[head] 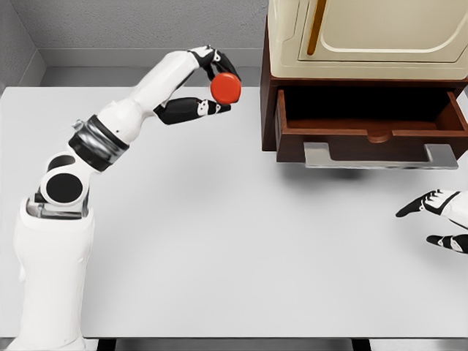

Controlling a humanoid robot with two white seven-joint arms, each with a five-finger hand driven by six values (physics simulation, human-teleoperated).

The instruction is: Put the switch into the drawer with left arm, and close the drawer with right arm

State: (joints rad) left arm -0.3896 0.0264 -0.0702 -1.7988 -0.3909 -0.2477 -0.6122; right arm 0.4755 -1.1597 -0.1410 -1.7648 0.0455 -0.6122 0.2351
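Note:
A round red switch (226, 88) is held in the air by my left hand (213, 82), whose black fingers curl around it above the white table (219, 234). It hangs left of the brown wooden drawer (369, 131), which stands pulled open with a grey metal handle (379, 156) at its front. The drawer's inside looks dark, with nothing showing in it. My right hand (437, 219) rests low at the right edge, below the drawer, its fingers spread and holding nothing.
A cream cabinet (365, 36) sits on top of the drawer unit at the back right. A grey wall runs behind the table. The table's front edge lies near the bottom of the view.

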